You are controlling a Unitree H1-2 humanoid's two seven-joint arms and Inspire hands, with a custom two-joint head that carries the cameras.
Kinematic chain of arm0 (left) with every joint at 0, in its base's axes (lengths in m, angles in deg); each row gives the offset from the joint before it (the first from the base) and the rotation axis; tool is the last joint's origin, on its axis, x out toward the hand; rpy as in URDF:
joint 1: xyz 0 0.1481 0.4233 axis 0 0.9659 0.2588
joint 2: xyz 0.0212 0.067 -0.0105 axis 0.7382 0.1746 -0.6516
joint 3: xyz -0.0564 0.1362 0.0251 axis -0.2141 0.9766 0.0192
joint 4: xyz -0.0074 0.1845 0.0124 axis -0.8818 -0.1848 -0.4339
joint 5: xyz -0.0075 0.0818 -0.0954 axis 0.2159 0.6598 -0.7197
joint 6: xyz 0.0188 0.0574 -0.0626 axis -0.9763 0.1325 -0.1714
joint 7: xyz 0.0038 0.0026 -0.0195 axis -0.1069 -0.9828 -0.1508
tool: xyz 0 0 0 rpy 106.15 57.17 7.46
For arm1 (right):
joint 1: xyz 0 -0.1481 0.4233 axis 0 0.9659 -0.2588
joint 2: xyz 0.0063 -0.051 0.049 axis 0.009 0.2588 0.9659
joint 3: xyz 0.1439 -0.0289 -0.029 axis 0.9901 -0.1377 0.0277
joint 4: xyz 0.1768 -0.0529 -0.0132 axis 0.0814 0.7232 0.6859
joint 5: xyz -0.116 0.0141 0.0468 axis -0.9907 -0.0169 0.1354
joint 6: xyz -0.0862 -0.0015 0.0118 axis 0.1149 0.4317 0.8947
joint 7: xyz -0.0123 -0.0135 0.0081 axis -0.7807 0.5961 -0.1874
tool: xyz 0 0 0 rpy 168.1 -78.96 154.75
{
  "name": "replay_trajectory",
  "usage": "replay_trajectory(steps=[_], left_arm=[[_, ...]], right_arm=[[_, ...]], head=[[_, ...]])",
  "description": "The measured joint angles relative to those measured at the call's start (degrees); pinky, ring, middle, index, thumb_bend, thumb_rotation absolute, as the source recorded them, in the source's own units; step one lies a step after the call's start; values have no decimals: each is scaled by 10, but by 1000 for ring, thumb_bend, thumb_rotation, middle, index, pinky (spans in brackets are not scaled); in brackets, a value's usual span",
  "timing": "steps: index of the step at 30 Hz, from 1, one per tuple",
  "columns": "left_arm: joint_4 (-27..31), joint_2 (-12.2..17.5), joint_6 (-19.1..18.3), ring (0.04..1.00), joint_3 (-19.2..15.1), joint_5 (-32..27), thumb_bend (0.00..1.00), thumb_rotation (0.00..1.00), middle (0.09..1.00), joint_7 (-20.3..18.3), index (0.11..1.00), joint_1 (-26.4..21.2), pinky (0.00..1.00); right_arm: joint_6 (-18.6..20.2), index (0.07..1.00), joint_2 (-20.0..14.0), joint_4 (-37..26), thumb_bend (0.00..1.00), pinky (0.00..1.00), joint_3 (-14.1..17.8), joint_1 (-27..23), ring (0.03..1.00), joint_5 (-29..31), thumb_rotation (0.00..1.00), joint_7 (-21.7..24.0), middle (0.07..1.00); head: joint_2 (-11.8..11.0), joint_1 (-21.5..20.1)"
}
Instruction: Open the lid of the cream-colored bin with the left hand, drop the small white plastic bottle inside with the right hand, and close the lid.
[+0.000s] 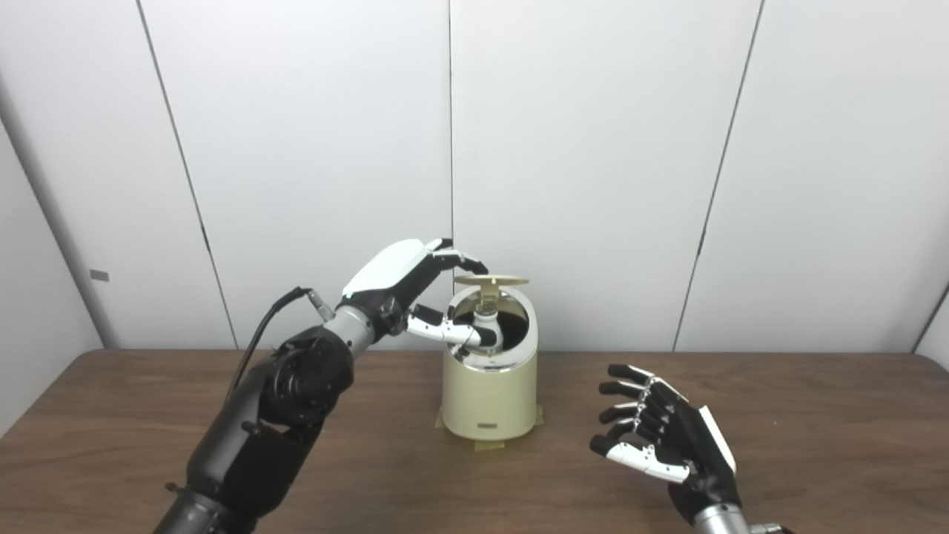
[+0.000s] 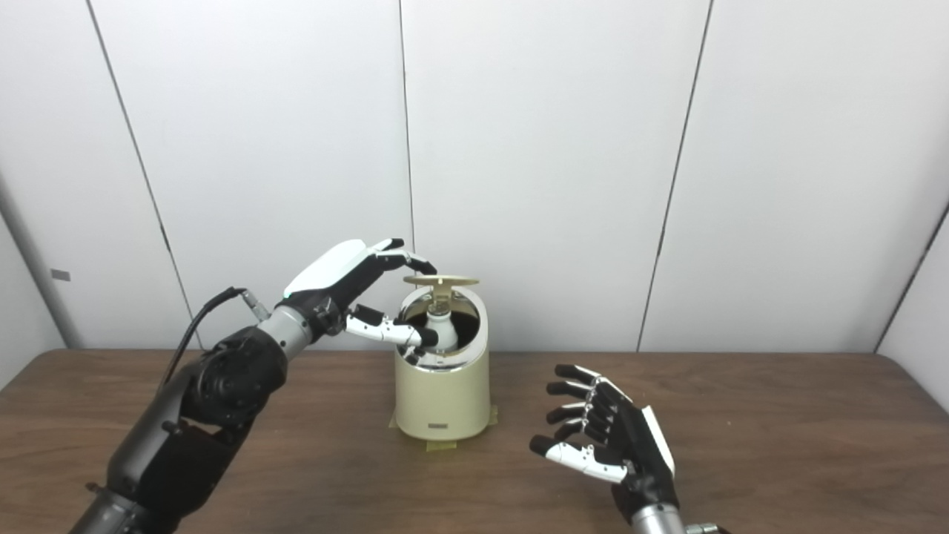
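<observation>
Cream-colored and rounded, the bin [image 1: 489, 397] stands upright near the middle of the brown wooden table [image 1: 815, 415], close to its far edge, on patches of tan tape [image 1: 489, 446] that show at its base. Its opening faces the camera and is uncovered: the lid [image 1: 491, 280], a flat disc seen edge-on, sits raised and level above the top of the bin. Inside the dark opening the small white plastic bottle [image 1: 487, 324] stands upright, its narrow neck pointing up toward the lid (only its upper part shows above the shiny rim).

The left hand [image 1: 415, 285] is at the bin's upper left. Its fingers [image 1: 467, 259] curl over toward the left edge of the lid, and its thumb [image 1: 445, 330] reaches across the front of the opening, just in front of the bottle. Whether the fingertips actually touch the lid cannot be told from either view; the hand is not wrapped around anything, fingers and thumb apart.

The right hand [image 2: 604, 441] hovers above the table to the right of the bin and nearer the camera, well apart from it, palm turned toward the bin, fingers spread and slightly bent, holding nothing.

Behind the table rises a wall of plain white panels [image 1: 593, 148]
</observation>
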Motion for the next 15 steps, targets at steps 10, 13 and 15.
replay_trajectory(steps=[10,13,15], left_arm=[[44,2,4,1000,0,0,907,492,840,-19,784,26,1000],[47,2,4,1000,0,2,907,493,838,-20,782,27,1000],[52,2,5,1000,0,3,911,487,836,-21,780,29,1000]], right_arm=[[18,713,2,-11,791,396,-3,0,532,-2,149,-10,675],[18,712,2,-11,790,396,-4,0,529,-2,156,-10,675],[20,711,2,-12,795,396,-4,1,530,-2,159,-11,674]], head=[[4,-3],[5,-3],[6,-4]])
